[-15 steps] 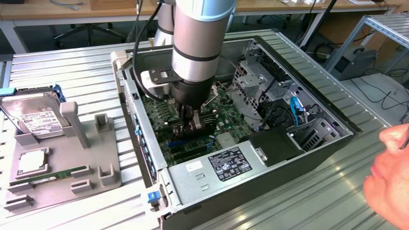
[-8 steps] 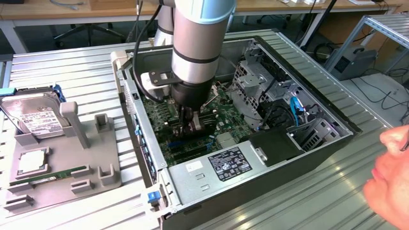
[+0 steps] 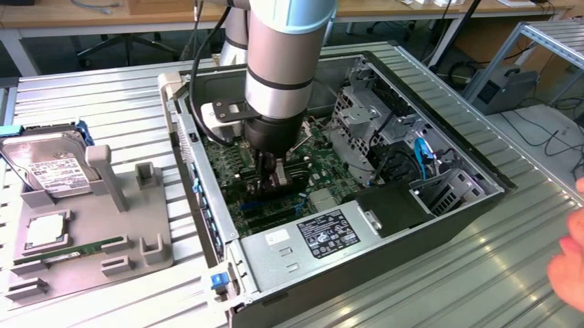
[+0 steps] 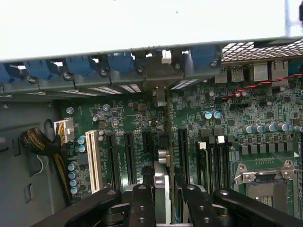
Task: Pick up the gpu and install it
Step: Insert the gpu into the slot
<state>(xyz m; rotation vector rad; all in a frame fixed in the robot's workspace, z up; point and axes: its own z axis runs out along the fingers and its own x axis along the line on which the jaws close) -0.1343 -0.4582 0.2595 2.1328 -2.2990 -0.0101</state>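
Black jaws of the gripper point(image 4: 163, 201) pinch the thin dark silvery-edged gpu point(image 4: 162, 182) upright over the green motherboard point(image 4: 222, 118) inside the open computer case point(image 3: 273, 256).

Hard drive point(image 3: 50, 167) and memory stick point(image 3: 68, 251) on grey holder point(image 3: 137, 256); open computer case point(image 3: 438, 219)

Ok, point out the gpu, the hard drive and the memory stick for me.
gpu point(image 4: 162, 189): wrist view, its edge between the gripper fingers.
hard drive point(image 3: 50, 167): exterior view, its white label.
memory stick point(image 3: 78, 250): exterior view, middle of the green strip.
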